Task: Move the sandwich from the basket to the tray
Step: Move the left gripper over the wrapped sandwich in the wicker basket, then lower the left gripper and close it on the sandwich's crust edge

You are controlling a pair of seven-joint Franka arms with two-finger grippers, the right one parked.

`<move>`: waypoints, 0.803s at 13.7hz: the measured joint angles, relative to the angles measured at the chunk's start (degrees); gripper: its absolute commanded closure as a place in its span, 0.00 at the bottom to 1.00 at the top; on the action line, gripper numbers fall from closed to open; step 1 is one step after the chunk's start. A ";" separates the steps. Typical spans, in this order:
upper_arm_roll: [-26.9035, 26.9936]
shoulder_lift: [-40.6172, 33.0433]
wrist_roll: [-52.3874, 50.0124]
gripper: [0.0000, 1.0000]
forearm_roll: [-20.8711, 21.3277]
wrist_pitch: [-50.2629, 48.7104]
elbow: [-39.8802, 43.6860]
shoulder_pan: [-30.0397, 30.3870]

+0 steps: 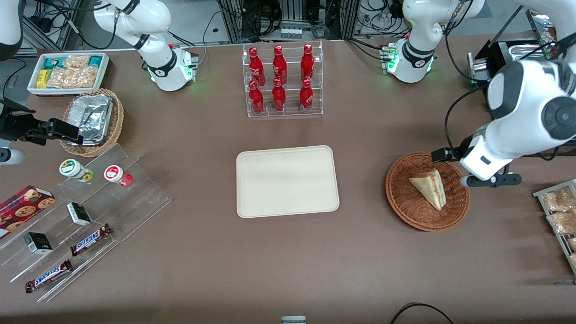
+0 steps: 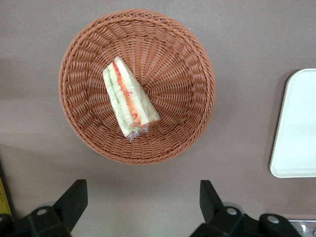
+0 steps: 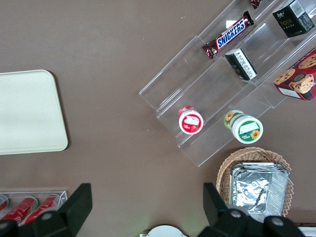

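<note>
While the sandwich (image 2: 129,98) lies in the basket (image 2: 190,59), well apart from the bare tray (image 1: 287,181), my pincer (image 2: 143,200) hangs above the basket's edge, jaws apart. I'd centre over the wedge, straddle its flat faces, then descend.

Woven wicker basket (image 2: 187,59), glossy clear-wrapped sandwich (image 2: 129,98), smooth matt plastic tray (image 1: 287,181), black open-fingered end effector (image 2: 143,202)

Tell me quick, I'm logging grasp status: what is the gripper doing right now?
Gripper: open, holding nothing, hovering above the basket, where the sandwich lies.
</note>
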 measured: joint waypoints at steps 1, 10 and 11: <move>0.00 1.15 0.00 0.00 0.00 0.81 -0.04 0.00; 1.59 4.82 -7.77 0.00 0.02 11.06 -5.11 0.37; 1.91 4.49 -9.55 0.00 0.02 13.13 -6.48 0.40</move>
